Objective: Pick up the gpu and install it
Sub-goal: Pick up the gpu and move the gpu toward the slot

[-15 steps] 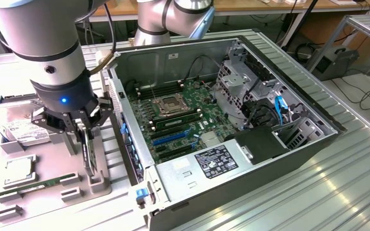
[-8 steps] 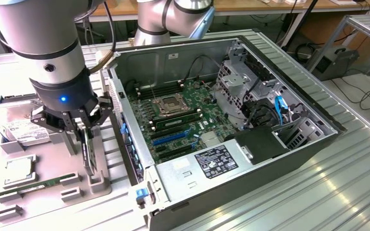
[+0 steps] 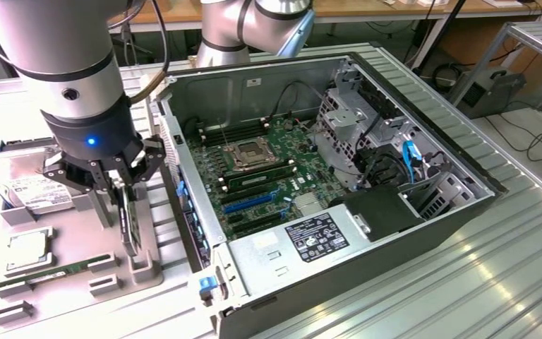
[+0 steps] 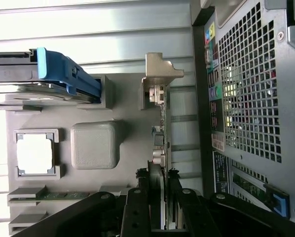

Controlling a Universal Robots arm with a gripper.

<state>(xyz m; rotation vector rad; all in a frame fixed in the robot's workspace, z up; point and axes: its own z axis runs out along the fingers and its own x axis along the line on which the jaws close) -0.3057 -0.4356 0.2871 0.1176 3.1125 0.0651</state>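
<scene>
The gpu [image 3: 132,224] hangs on edge just above the grey holder tray [image 3: 78,222], at the exterior view's left of the open computer case [image 3: 365,191]. My gripper [image 3: 121,189] is down over the card's top edge, one finger on each side. In the wrist view the gpu [image 4: 160,133] appears edge-on, running from above a holder post toward my gripper [image 4: 159,185], whose black fingers [image 4: 139,197] press against both faces. The card has been lifted out of its holder. The motherboard [image 3: 262,169] with blue expansion slots [image 3: 250,203] lies exposed inside the case.
The tray holds a hard drive [image 3: 26,185], a processor [image 3: 28,251] and a green RAM stick [image 3: 50,272]. The case's rear panel [image 4: 246,98] stands close beside the card. A black power supply [image 3: 384,212] and a drive cage [image 3: 346,120] fill the case's far side.
</scene>
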